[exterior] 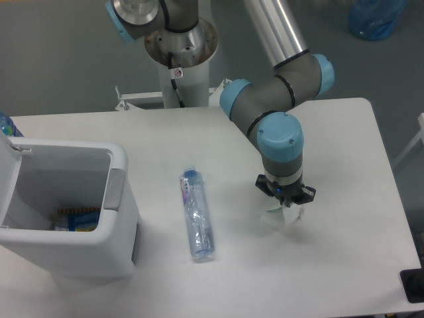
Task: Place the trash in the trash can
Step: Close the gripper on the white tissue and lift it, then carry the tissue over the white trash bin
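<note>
The white table carries the open trash can at its left edge, with some packaging lying inside. Near the middle lies the crushed clear bottle, blue cap away from the camera. To its right the gripper points straight down onto the crumpled white wrapper; its fingers seem drawn in around it, though the wrist hides the grip.

Single fixed view — a camera mounted high, looking steeply down across the white table toward the robot's pedestal at top centre of the frame. Range is moderate: the tabletop nearly fills the picture, grey floor showing along the upper and right edges, while the open trash can — cropped at lower left — lies nearest the lens.
</note>
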Robot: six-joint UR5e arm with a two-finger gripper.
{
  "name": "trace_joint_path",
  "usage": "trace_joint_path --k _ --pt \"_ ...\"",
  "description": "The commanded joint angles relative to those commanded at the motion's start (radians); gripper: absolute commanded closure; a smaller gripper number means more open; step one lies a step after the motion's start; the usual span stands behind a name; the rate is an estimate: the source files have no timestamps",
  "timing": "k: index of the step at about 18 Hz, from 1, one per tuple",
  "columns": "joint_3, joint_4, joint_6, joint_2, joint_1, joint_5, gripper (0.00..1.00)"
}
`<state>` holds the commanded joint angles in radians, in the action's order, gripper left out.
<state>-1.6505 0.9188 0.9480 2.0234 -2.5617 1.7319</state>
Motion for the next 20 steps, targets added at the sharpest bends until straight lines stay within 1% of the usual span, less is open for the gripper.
trace_joint_path --k 2,4,5,6,8,10,13,17,18,20 --pt "0.002 0.002 -0.003 -0.008 -0.002 -0.005 1.00" --pt "0.006 0.002 -0.044 -0.041 -0.003 -0.032 1.00" --pt "0.020 0.002 -0.075 -0.060 -0.003 -0.072 1.00" --pt "0.052 0.003 -0.119 -0.074 -0.005 -0.157 1.00" --pt "0.087 0.005 -0.210 -0.100 -0.029 -0.280 1.00" --pt "0.129 0.005 -0.297 -0.124 -0.029 -0.359 1.00" --pt "0.190 0.003 -0.418 -0.127 -0.018 -0.425 1.00" --pt "0.276 -0.005 -0.648 -0.137 0.009 -0.495 1.00" --pt "0.291 -0.005 -0.699 -0.147 0.023 -0.495 1.00" --pt "0.299 -0.006 -0.765 -0.167 0.055 -0.500 1.00"
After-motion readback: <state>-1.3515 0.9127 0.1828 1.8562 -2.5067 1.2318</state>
